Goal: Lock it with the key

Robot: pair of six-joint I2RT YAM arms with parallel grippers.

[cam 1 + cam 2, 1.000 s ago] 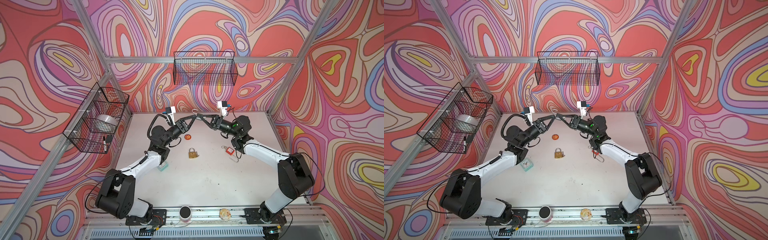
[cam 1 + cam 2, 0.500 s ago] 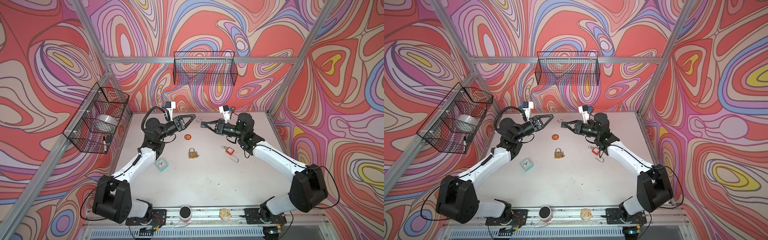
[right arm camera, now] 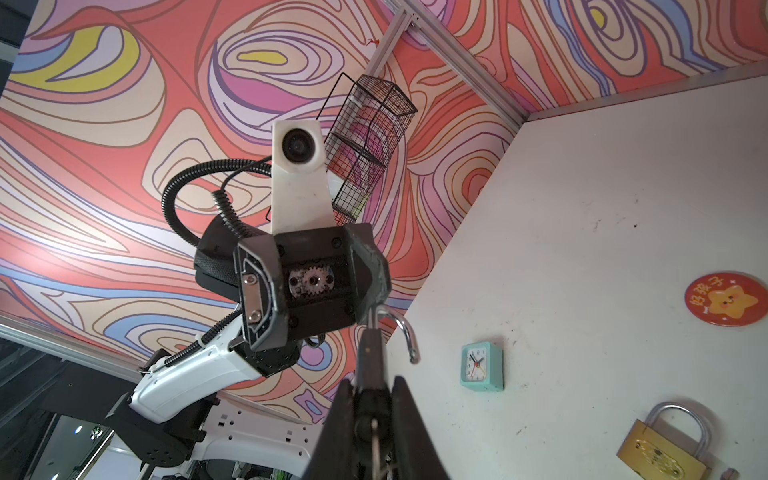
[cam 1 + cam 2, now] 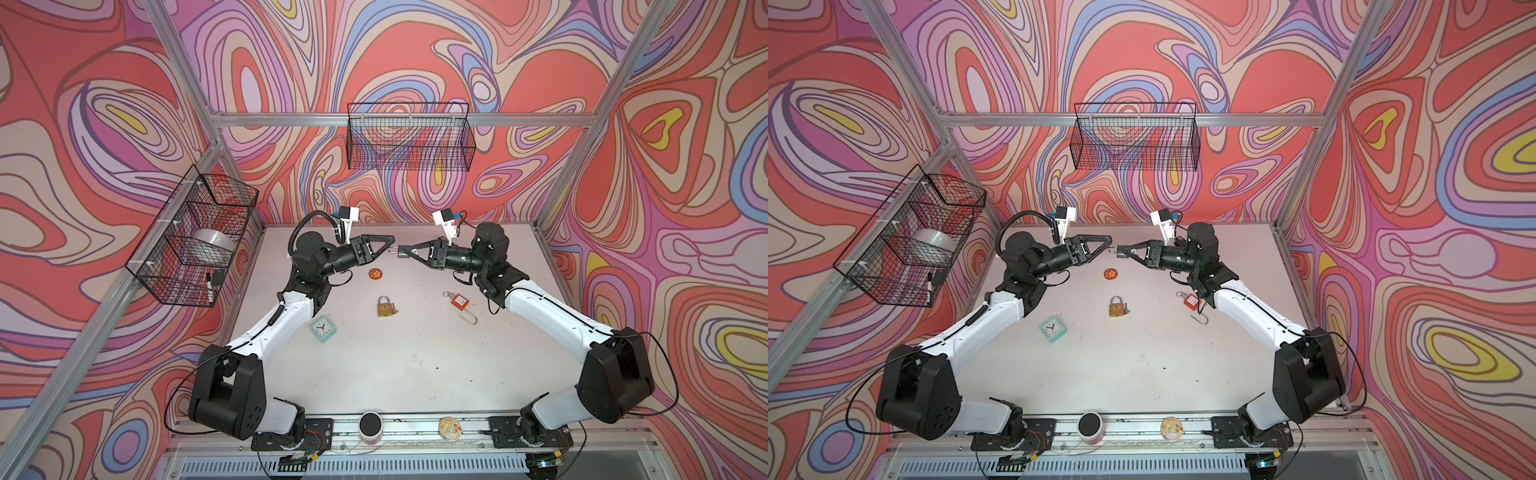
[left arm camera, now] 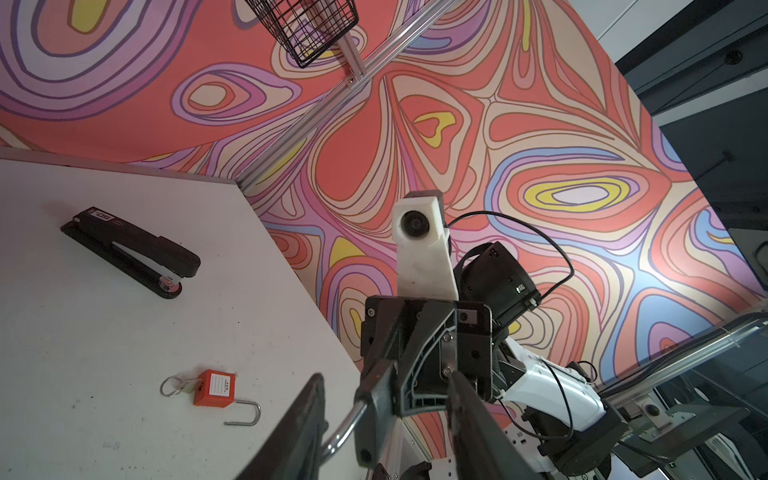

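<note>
A dark grey padlock [image 4: 400, 252] [image 4: 1120, 252] hangs in the air over the back of the table, and my right gripper [image 4: 404, 252] [image 3: 372, 411] is shut on its body [image 3: 372, 361]. Its silver shackle [image 3: 408, 336] [image 5: 347, 426] stands open and points toward my left gripper [image 4: 388, 248] [image 5: 386, 432]. The left gripper is open, and its fingers [image 5: 301, 432] are beside the shackle's end, not around it. I cannot make out a key in the held lock. A key ring [image 5: 174, 385] hangs from a red padlock on the table.
On the table lie the red padlock [image 4: 458, 300] with its shackle open, a brass padlock [image 4: 385, 306], a mint clock [image 4: 323, 328], a red badge [image 4: 376, 274] and a black stapler [image 5: 133, 249]. Wire baskets hang on the back wall [image 4: 409, 141] and the left wall [image 4: 195, 237].
The two grippers met a second ago, drew apart, and have come back together. The padlock stayed in the right gripper throughout.
</note>
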